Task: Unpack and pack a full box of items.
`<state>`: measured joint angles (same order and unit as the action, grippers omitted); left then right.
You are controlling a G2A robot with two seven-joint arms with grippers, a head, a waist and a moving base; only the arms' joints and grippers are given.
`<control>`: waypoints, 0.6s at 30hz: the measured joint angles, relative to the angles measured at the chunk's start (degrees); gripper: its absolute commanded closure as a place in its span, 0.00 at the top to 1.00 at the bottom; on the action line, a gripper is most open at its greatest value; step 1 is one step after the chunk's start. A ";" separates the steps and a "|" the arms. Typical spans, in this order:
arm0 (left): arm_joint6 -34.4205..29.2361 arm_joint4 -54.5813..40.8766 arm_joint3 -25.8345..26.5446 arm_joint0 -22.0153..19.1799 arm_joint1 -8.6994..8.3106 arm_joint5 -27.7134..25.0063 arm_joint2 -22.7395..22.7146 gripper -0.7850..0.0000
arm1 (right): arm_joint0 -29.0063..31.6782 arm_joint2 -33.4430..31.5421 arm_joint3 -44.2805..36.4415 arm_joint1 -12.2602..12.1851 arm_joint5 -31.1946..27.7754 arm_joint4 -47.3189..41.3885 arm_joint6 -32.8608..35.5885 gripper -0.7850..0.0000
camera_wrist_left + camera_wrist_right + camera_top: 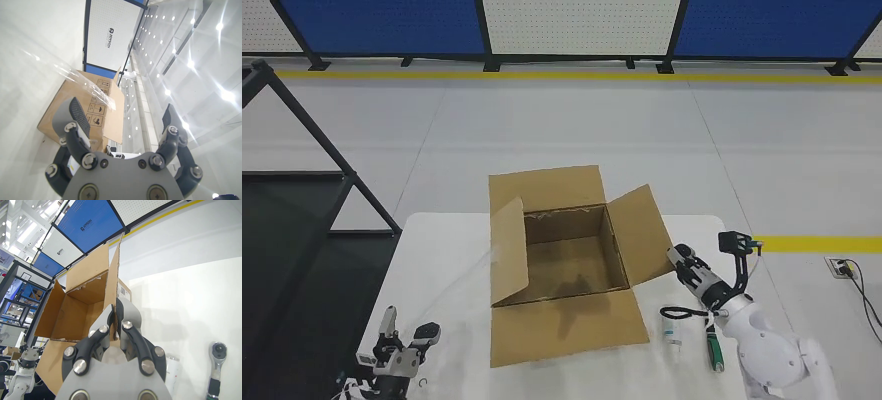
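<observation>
The open box [567,268] sits in the middle of the bench [442,260] in the top view; the right wrist view shows the right claw [115,311] pinching its side flap [113,275]; the left wrist view shows the left claw [122,111] wide open, apart from the box; a wrench [217,361] lies near the right claw.

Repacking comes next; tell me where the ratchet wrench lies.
In the top view the ratchet wrench lies on the table, right of the open box, beside a white bottle.

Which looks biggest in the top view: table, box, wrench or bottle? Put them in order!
1. Table
2. Box
3. Wrench
4. Bottle
The wrench and bottle both look tiny; the wrench is only a bit longer.
</observation>
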<state>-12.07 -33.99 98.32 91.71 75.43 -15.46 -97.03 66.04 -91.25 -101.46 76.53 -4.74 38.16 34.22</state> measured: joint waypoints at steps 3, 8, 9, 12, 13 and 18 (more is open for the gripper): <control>0.01 0.66 -0.09 -0.26 0.04 0.19 0.48 1.00 | 1.79 -0.58 -1.53 -0.24 -1.32 -1.35 0.68 0.00; 0.03 1.68 -0.15 -0.59 0.11 0.40 1.21 1.00 | 5.09 -1.44 -4.40 -0.73 -3.90 -3.99 2.69 0.00; 0.04 1.81 -0.15 -0.61 0.12 0.40 1.31 1.00 | 5.67 -1.55 -4.94 -0.81 -4.29 -4.31 2.98 0.00; 0.04 2.17 -0.18 -0.65 0.15 0.44 1.56 1.00 | 7.52 -1.97 -6.42 -1.07 -5.43 -5.32 3.32 0.00; 0.04 2.29 -0.19 -0.68 0.17 0.46 1.64 1.00 | 8.07 -2.15 -6.83 -1.17 -5.52 -5.39 3.29 0.00; -0.02 2.69 -0.13 -0.76 0.20 0.67 1.87 1.00 | 9.31 -2.34 -7.75 -1.40 -3.96 -5.89 2.32 1.00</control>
<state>-12.10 -31.30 98.20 90.95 75.63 -14.79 -95.16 75.35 -93.59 -109.21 75.13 -8.70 32.27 36.54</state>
